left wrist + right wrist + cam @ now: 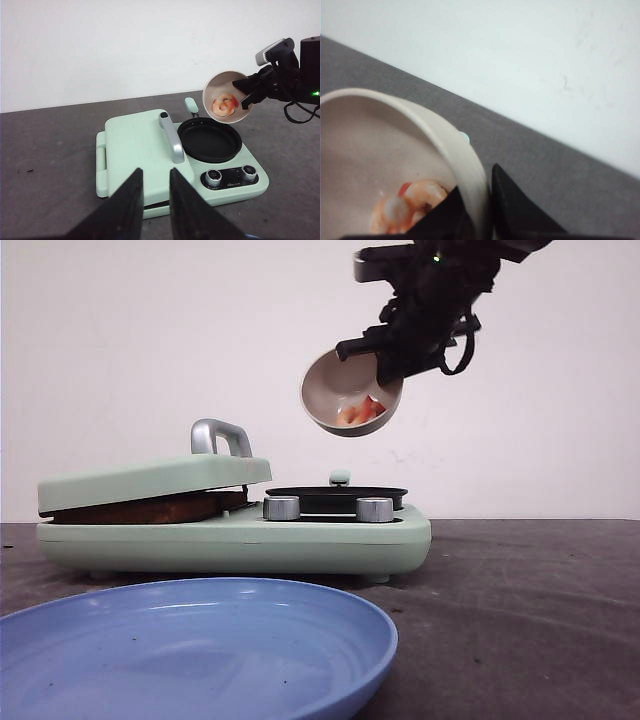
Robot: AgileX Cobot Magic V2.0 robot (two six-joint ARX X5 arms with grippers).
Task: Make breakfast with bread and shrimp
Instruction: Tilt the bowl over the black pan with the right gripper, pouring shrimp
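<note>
A beige bowl [335,390] hangs tilted in the air above the round black pan [335,493], its mouth turned down toward the left. Orange-pink shrimp [360,412] lie in its low side, also seen in the left wrist view as shrimp [225,105] and close up as shrimp [405,207]. My right gripper [387,368] is shut on the bowl's rim [470,175], one finger inside and one outside. Bread [150,508] shows only as a brown crust edge under the mint-green lid [150,480]. My left gripper [156,200] hovers open and empty over the near side of the lid.
The mint-green cooker [135,145] stands mid-table with a silver lid handle [172,137] and two knobs [230,175] on its front. A large blue plate [190,650] lies in front of it, nearest the front camera. A white wall is behind.
</note>
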